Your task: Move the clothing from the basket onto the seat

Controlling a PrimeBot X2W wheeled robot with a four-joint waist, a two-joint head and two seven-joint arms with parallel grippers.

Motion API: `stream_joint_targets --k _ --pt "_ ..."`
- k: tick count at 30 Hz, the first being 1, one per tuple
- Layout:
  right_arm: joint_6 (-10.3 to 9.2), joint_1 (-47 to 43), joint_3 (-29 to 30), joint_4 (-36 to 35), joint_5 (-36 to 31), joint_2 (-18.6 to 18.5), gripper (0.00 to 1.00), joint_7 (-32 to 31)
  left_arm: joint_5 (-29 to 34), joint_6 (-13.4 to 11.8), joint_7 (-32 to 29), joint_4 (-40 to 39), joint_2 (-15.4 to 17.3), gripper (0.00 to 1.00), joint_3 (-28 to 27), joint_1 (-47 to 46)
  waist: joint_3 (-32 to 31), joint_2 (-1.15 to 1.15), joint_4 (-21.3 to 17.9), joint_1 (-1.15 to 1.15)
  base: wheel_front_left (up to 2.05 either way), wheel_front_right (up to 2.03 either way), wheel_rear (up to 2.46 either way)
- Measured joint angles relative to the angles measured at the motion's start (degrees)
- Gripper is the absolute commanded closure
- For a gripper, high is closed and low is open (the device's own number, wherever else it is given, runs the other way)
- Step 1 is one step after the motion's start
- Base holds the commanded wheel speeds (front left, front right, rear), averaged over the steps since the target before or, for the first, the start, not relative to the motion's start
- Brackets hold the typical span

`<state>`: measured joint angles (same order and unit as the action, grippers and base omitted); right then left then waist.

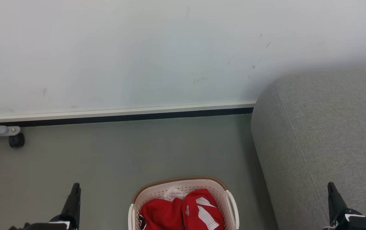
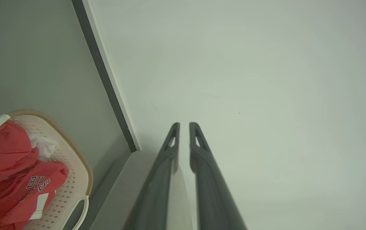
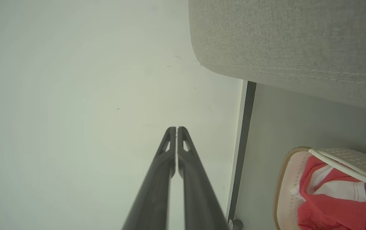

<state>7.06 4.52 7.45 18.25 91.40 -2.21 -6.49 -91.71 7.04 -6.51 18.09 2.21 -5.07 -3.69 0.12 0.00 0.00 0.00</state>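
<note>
The cream basket (image 1: 157,189) with a brown rim stands on the floor at the bottom middle of the head view. The red and white clothing (image 1: 170,214) lies heaped inside it. The grey seat (image 1: 323,134) rises right of the basket. My left gripper (image 1: 76,188) hangs left of the basket; in its wrist view the left gripper (image 2: 183,125) is open by a narrow gap, empty, with the basket (image 2: 74,153) and clothing (image 2: 7,159) at the lower left. My right gripper (image 1: 331,187) hovers over the seat; its wrist view shows the right gripper (image 3: 177,128) shut on nothing, beside the seat (image 3: 281,38), basket (image 3: 281,172) and clothing (image 3: 329,204).
A white wall (image 1: 138,48) with a dark baseboard strip (image 1: 122,117) closes the far side. Grey floor (image 1: 106,153) spreads between wall and basket. At the far left, a grey bar ends in a black caster wheel (image 1: 16,140).
</note>
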Motion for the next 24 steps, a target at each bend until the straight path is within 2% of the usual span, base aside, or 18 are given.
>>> stream_joint_targets --k 15,19,24 --pt "-0.12 -1.63 -2.19 0.59 -0.98 0.47 0.00 2.58 2.15 -0.55 2.69 0.27 -0.36 0.00 2.87 1.65 -0.19 0.00 -0.02 0.00 0.00 0.00 0.00" --pt "-0.64 -1.64 -2.50 0.08 -2.89 0.47 0.00 3.41 3.77 -1.08 3.43 -0.38 -0.36 0.00 3.49 1.59 -0.26 0.00 -0.04 0.00 0.00 0.00 0.00" --pt "-2.18 -1.65 -3.43 -1.26 -6.71 0.45 0.00 4.58 7.05 -2.30 4.61 -1.44 -0.34 0.00 4.31 1.51 -0.35 0.00 -0.06 0.00 0.00 0.00 0.00"
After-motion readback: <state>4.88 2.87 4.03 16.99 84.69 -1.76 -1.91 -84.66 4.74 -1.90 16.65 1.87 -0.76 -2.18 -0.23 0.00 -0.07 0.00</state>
